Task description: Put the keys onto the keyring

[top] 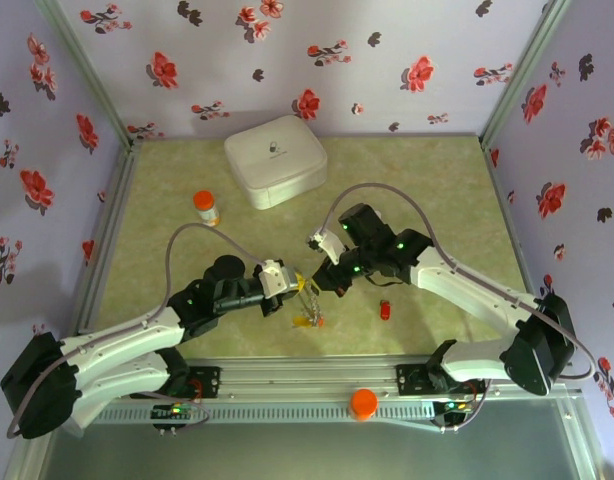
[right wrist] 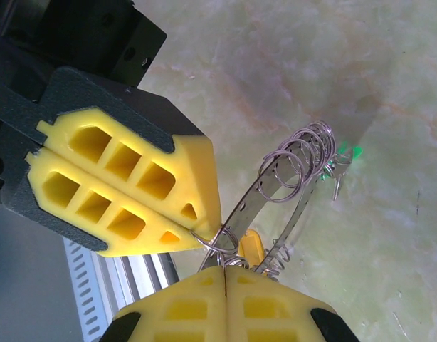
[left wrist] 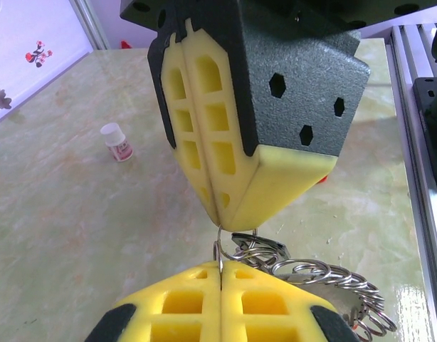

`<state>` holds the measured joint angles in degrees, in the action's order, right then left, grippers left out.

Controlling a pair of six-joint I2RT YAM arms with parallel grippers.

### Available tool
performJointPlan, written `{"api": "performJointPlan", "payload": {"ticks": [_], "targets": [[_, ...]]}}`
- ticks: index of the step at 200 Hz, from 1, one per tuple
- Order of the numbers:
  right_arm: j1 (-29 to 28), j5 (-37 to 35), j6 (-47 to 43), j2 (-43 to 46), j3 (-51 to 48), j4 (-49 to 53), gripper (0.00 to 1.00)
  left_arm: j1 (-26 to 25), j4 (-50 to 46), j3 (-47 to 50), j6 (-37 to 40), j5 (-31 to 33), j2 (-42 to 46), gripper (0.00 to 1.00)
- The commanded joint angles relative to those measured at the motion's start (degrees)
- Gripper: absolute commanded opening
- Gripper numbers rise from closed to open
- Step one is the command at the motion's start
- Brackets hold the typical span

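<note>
One keyring [right wrist: 293, 167] sits near the front middle of the table [top: 427, 190], stretched between the two grippers. It is a thin metal band strung with small wire coils. A yellow key [right wrist: 251, 247] hangs from it away from the pinch, and a green key [right wrist: 344, 153] lies at its far end. I cannot tell whether that end rests on the table. A red key [top: 386, 310] lies loose on the table, apart from the keyring on the right arm's side.

The left gripper [left wrist: 220, 269] has its jaws pressed fully together on a thin wire loop of the keyring. The right gripper [right wrist: 224, 272] is closed just as tight on the same loop, tip to tip with the left.

The likely risks:
- The wire is very thin against soft pads, so a small pull or twist could let it slide out and drop the keyring.
- If the arms pull in opposite directions, the loop may bend or spring shut.
- Fetching the red key would take one gripper off, leaving the keyring hanging from a single pinch.

Further back stand a bottle [left wrist: 117, 141] and a white case [top: 277, 160]. The bottle's label shows red marks and the case a small dark logo, both too small to read.
</note>
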<state>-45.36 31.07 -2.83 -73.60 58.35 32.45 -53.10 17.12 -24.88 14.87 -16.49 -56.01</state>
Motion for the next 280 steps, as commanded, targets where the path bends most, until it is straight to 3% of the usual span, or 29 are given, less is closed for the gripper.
{"api": "performJointPlan", "payload": {"ticks": [1, 154, 229, 280], "targets": [[0.45, -3.26, 1.71, -0.14, 1.51, -2.1, 0.0, -0.38, 2.02, 0.8, 2.06, -1.9, 1.61, 0.0], [0.47, 1.6, 3.8, -3.73, 1.98, -2.21, 0.0, -0.42, 9.95, 2.68, 2.39, -1.37, 1.88, 0.0], [1.98, -0.57, 5.28, -3.01, 1.98, -1.9, 0.0, -0.44, 10.12, 3.44, 2.35, -1.66, 2.73, 0.0], [3.26, 5.97, 7.24, -2.71, 0.74, -4.63, 0.0, -0.42, 16.54, 5.26, -0.16, -1.12, 2.87, 0.0]]}}
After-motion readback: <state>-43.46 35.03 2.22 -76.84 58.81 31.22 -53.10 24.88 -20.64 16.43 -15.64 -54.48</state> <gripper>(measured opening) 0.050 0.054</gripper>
